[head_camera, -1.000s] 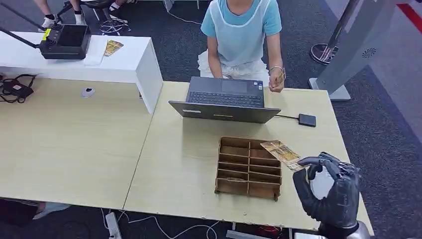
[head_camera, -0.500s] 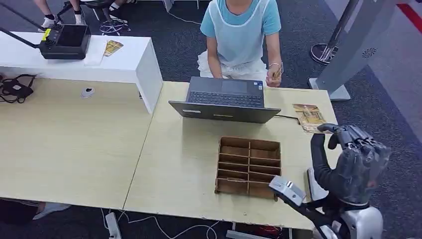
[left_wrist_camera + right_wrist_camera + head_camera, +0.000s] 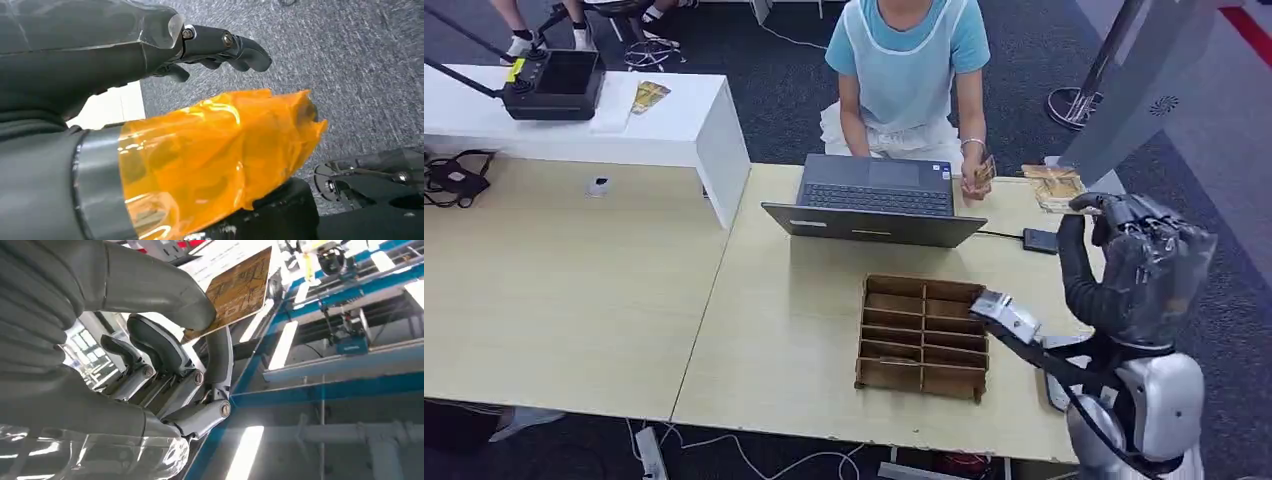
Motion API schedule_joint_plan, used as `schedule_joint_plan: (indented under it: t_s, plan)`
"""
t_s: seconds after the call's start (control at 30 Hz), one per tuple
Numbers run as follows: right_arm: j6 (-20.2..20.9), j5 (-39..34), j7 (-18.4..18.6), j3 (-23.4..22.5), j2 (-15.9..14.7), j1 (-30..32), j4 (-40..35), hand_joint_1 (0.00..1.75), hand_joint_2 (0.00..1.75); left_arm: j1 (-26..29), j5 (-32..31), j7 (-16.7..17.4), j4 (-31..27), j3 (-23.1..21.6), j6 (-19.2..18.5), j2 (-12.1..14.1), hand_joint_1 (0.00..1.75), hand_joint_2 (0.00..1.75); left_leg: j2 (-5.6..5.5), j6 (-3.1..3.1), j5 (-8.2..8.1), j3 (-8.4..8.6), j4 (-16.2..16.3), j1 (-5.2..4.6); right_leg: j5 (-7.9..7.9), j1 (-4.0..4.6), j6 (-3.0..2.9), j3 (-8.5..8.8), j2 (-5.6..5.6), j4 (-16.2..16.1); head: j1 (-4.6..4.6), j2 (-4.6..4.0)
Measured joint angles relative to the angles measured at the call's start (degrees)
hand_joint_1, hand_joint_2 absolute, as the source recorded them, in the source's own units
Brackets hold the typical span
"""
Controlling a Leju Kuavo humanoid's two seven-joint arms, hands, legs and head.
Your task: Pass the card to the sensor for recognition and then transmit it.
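Thumb and fingers of the right hand (image 3: 1124, 225) are pinching the card (image 3: 1050, 184), which is projecting forward-left beyond the sensor (image 3: 1041, 241) lying below

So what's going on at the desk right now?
The robot's right hand pinches a card between thumb and fingers and holds it raised over the far right corner of the table, near the small black sensor cabled to the laptop. A seated person behind the laptop holds another card. The wooden divider box sits mid-table. The left hand hangs beside the table, holding nothing.
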Motion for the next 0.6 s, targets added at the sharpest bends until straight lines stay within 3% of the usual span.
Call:
schedule_joint_plan:
  t_s: [0.07,0.17,0.33,0.6]
  plan:
    - [3.93,2.36,2.03,-0.42,-1.62,-3.57,3.46,1.75,1.75,-0.15,0.0,0.0,0.0,-0.17,-0.11,0.0,0.0,0.0,0.02,0.05,0.06,0.01,0.0,0.0,0.12,-0.01,-0.03,0.0,0.01,0.0,-0.02,0.0]
    - [8.09,1.24,1.72,-0.79,-4.92,-8.56,9.73,1.75,1.75,-0.41,0.0,0.0,0.0,-0.52,-0.31,0.02,0.0,0.0,0.01,0.13,0.12,-0.01,0.02,-0.01,0.22,-0.07,0.05,0.0,0.0,0.0,-0.04,0.0]
    - [11.4,-0.94,1.13,-0.79,-9.68,-17.63,22.3,1.75,1.75,-0.7,0.0,0.02,0.0,-1.55,-0.72,0.17,0.0,0.0,-0.03,0.23,0.19,-0.03,0.07,-0.03,0.27,-0.13,0.14,0.0,-0.07,-0.01,0.0,0.0]
    - [17.28,-2.08,4.2,-0.5,-10.95,-25.52,32.76,1.75,1.75,-0.82,0.0,0.02,0.0,-2.19,-0.92,0.24,0.0,0.0,-0.02,0.22,0.19,-0.05,0.07,-0.03,0.27,-0.11,0.14,-0.05,-0.02,0.0,-0.02,0.0]
